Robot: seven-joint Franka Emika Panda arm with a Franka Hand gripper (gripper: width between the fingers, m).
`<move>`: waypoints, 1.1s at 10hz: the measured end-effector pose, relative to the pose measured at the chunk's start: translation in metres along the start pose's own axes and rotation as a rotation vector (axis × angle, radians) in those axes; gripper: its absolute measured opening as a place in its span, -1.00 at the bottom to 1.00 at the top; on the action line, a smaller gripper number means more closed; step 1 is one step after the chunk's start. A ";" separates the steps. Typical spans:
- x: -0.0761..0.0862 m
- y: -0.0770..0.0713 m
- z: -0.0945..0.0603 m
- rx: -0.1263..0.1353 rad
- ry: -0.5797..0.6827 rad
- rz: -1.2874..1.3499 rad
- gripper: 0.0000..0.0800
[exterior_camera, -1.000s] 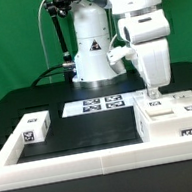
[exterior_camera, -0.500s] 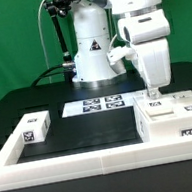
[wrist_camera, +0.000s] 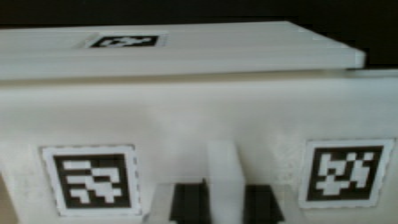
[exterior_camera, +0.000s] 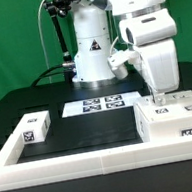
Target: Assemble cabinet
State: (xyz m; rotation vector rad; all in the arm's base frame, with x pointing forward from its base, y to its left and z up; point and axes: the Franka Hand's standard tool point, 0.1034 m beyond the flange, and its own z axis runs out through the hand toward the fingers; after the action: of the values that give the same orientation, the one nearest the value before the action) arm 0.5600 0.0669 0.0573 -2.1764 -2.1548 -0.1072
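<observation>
The white cabinet pieces (exterior_camera: 170, 115) lie stacked at the exterior view's right, inside the border frame, with tags on top. My gripper (exterior_camera: 163, 95) reaches straight down onto them. In the wrist view the two dark fingers (wrist_camera: 189, 205) stand on either side of a thin upright white rib (wrist_camera: 228, 185) of the cabinet and touch it on both sides. Tags (wrist_camera: 89, 180) flank the rib, and a flat tagged cabinet panel (wrist_camera: 160, 50) lies beyond. A small white tagged block (exterior_camera: 33, 127) lies apart at the exterior view's left.
The marker board (exterior_camera: 96, 105) lies flat in the middle, in front of the robot base (exterior_camera: 92, 54). A low white border frame (exterior_camera: 74, 158) runs round the black work area. Cables hang behind the base.
My gripper has shifted a little toward the exterior view's right over the cabinet pieces. The small block and the marker board have not moved.
</observation>
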 end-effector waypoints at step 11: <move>-0.001 0.016 0.001 0.001 0.006 0.013 0.21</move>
State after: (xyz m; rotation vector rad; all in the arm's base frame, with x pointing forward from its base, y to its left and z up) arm 0.5765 0.0660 0.0565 -2.1861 -2.1366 -0.1114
